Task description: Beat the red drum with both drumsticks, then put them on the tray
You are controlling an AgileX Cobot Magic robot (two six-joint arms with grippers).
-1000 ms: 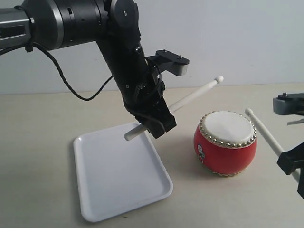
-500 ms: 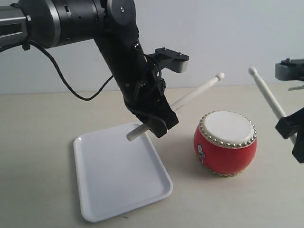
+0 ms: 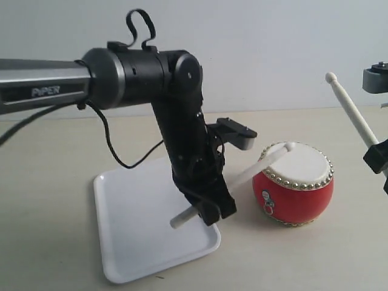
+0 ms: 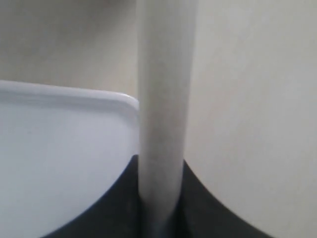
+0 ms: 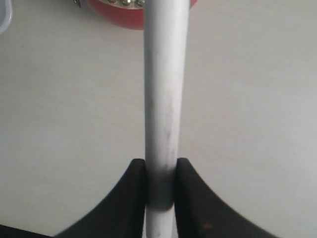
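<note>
left hand [image 3: 209, 209]: clenched on the left drumstick [image 3: 251, 171] near its butt end. In the left wrist view the shaft [image 4: 163, 124] runs out from between the dark jaws with no gap.
left drumstick: slants up from the hand to the red drum [image 3: 295, 194]. The bead tip is down on the cream skin near the tray-side rim and looks like contact. The butt pokes out over the tray [image 3: 130, 236].
why that grip: probably held low on the shaft so most of the length swings and the hand stays off the drum.
right hand [image 3: 379, 159]: over the right side of the surface [image 3: 54, 254], partly cut off by the frame. The right wrist view shows both jaws pinched on the right drumstick [image 3: 353, 112].
right drumstick: tip high and well apart from the skin. Reads as cocked for a strike.
red drum: upright on the surface, just beside the tray's right long edge, not touching it, between the two arms.
tray: flat, nothing lying in it, toward the left side of the surface with the left hand low over its right rim.
step: beating, by my guess. Tray step not yet done.
open room: bare surface right of the drum and on its far side. The right stick has a free arc down.
tight spot: the left hand sits close to the tray rim and the drum's side. A lower swing could clip either or nudge the drum.
</note>
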